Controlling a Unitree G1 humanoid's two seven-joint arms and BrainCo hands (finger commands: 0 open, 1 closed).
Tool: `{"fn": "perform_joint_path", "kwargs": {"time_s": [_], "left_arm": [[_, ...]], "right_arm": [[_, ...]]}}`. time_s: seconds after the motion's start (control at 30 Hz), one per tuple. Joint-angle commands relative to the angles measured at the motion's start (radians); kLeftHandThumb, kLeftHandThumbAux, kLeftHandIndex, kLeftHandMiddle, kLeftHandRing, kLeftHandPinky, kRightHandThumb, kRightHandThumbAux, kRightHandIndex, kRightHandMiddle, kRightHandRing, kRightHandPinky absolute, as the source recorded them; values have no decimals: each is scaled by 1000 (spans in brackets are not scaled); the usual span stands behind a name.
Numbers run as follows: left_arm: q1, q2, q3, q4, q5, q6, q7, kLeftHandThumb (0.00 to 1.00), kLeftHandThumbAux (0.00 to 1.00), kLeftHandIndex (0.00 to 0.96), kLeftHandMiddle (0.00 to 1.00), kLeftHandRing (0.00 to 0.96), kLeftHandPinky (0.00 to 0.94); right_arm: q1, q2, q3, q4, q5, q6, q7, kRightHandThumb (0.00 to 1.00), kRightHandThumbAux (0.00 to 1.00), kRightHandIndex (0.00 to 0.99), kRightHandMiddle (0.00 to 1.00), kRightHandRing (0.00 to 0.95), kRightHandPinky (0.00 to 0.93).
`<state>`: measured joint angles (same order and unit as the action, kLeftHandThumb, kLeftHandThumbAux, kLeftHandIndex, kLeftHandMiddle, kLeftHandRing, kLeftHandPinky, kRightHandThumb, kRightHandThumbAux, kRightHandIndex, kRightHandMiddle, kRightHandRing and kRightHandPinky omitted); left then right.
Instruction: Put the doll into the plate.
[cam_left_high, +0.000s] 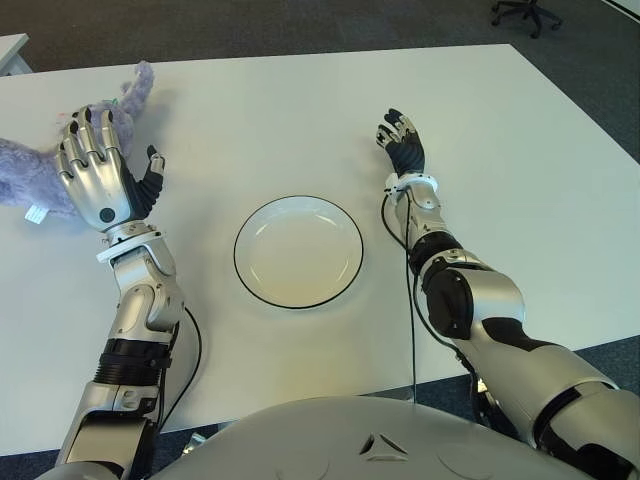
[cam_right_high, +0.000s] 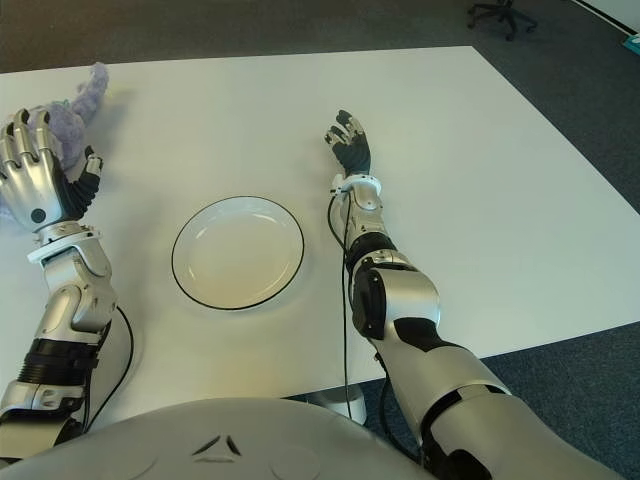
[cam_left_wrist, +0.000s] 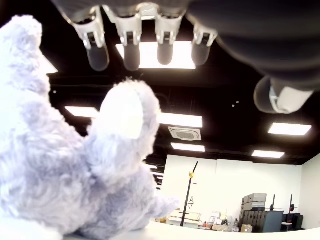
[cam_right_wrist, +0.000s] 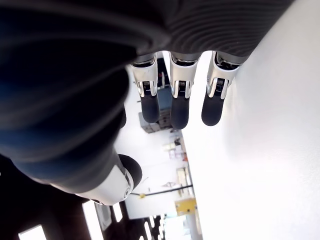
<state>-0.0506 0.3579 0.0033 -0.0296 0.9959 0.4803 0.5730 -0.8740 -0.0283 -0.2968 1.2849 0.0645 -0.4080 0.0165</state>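
While no writing can be read anywhere, a small white tag (cam_left_high: 36, 214) shows on the lilac plush doll (cam_left_high: 30, 175), which lies on the white counter (cam_left_high: 520, 170) just beyond and outboard of the left hand (cam_left_high: 95, 165). That left hand is raised with fingers (cam_left_wrist: 131, 46) spread above the doll, gripping nothing, and the empty plate (cam_left_high: 298, 250) sits well to its inner side. Past the plate, the right hand (cam_left_high: 402, 142) shows with fingers loosely open, holding nothing.

Head stereo pair looks down at table (cam_left_high: 300, 110), sharing plate (cam_left_high: 298, 250). Wrist cams sit close under fingers, facing outward; left sees doll (cam_left_wrist: 75, 165).
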Motion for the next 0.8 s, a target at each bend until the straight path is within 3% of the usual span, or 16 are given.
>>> {"fn": "perform_joint_path", "kwargs": {"time_s": [0.03, 0.2, 0.43, 0.8], "left_arm": [[5, -3, 15, 8, -21, 23, -29, 445, 268, 0, 61, 83, 140], [7, -6, 21, 6, -22, 34, -31, 452, 267, 0, 70, 103, 189], [9, 0, 43, 12, -41, 23, -8, 469, 276, 0, 68, 99, 161], [16, 7, 75, 20, -71, 0, 16, 488, 295, 11, 82, 119, 190]], "right_arm": [[64, 14, -10, 48, 9, 65, -4, 613, 837, 133, 118, 123, 159], [66, 13, -9, 48, 8, 65, -5, 614, 835, 131, 117, 123, 154], [66, 12, -9, 48, 7, 63, -6, 612, 839, 138, 114, 122, 158], [68, 9, -34, 42, 37, 37, 27, 643, 834, 128, 104, 99, 127]]}}
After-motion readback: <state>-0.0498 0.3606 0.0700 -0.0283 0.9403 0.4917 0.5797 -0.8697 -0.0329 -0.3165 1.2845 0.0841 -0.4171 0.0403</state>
